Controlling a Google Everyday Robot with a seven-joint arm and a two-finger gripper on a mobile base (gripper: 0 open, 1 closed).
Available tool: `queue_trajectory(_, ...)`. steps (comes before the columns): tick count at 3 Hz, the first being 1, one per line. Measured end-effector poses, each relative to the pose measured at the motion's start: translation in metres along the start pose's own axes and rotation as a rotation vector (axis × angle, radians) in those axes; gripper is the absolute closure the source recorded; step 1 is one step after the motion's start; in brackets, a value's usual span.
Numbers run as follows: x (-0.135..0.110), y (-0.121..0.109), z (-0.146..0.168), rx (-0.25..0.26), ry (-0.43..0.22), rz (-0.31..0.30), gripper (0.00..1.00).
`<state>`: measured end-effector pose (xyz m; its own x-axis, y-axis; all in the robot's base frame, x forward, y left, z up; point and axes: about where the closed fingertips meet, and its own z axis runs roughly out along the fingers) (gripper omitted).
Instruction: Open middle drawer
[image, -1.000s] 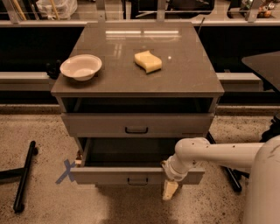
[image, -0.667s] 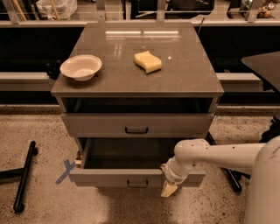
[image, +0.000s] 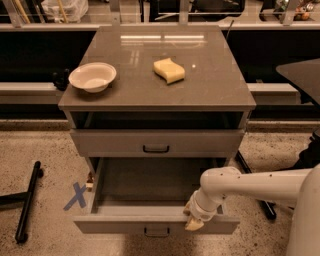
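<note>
Since it hangs low at the near right of the cabinet (image: 235, 100), the gripper (image: 194, 221) sits on the top lip of the middle drawer (image: 120, 225), right of its black handle (image: 156, 231). Whether it is spread or pinching that lip I cannot tell. The drawer stands pulled well out toward the near side. A pull this far off-centre may rack it on its runners. Hauling past the stops could slip the gripper off or tug the cabinet, jolting the bowl (image: 92, 76) and sponge (image: 169, 70) on top. Compared with a second ago, drawer front and gripper have both come nearer, baring more drawer floor. The upper drawer (image: 110, 143), bowl and sponge have not moved.
</note>
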<state>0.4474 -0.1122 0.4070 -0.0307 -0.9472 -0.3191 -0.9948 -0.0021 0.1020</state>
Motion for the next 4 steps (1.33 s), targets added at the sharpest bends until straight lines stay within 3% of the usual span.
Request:
queue_trajectory(1,0.005,0.018,-0.002,0.003,0.000,0.017,1.00)
queue_trajectory(2,0.008,0.028,0.001,-0.006,0.001,0.021,0.86)
queue_trajectory(4,0.008,0.030,0.003,-0.012,0.001,0.020,0.40)
